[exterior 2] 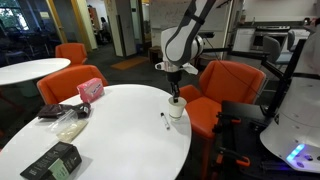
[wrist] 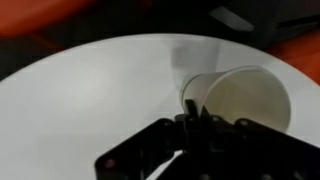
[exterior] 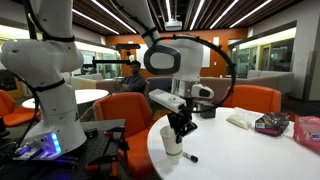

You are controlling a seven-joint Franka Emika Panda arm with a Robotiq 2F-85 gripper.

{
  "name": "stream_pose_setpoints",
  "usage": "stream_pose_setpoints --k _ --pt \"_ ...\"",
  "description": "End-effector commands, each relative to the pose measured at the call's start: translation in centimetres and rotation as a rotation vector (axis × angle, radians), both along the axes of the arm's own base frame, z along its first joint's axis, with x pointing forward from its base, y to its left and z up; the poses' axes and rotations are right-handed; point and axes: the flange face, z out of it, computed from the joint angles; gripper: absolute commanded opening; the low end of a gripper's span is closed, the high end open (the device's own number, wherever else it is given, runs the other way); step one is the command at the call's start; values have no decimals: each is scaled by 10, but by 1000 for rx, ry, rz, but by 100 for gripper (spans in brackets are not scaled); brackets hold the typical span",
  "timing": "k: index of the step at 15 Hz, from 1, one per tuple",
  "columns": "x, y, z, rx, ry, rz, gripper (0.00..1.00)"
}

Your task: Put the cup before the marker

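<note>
The small white cup (exterior: 172, 141) stands upright near the edge of the round white table (exterior: 250, 150), also seen in the other exterior view (exterior 2: 177, 110). The thin black marker (exterior: 190, 157) lies on the table close beside it, and shows again from the other side (exterior 2: 163, 121). My gripper (exterior: 181, 128) comes down from above onto the cup's rim. In the wrist view the dark fingers (wrist: 190, 112) are pinched on the rim of the cup (wrist: 245, 100), whose open, empty mouth shows. I cannot tell whether the cup is lifted off the table.
A white bag (exterior: 241, 119), a dark box (exterior: 270, 124) and a pink object (exterior: 308, 130) lie further in on the table. A black box (exterior 2: 55, 160) lies near the table's edge. Orange chairs (exterior 2: 225, 85) stand around the table.
</note>
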Motion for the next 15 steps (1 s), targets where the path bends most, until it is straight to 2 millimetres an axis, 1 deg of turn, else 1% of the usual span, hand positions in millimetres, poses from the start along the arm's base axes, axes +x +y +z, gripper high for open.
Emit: stream_pose_setpoints --k 1,6,10,11,12,14,15 --pt "0 1 -8 -13 -3 -3 1" --pt "-6 -5 -21 -9 17 -14 1" --pt "-3 -3 -26 -5 23 -17 1" --pt "-3 -3 -26 -7 24 -19 29" --pt "-3 -3 -25 -9 25 -20 29" --pt "-5 -2 -22 1 31 -10 43" --pt "-6 -1 -19 2 29 -4 52"
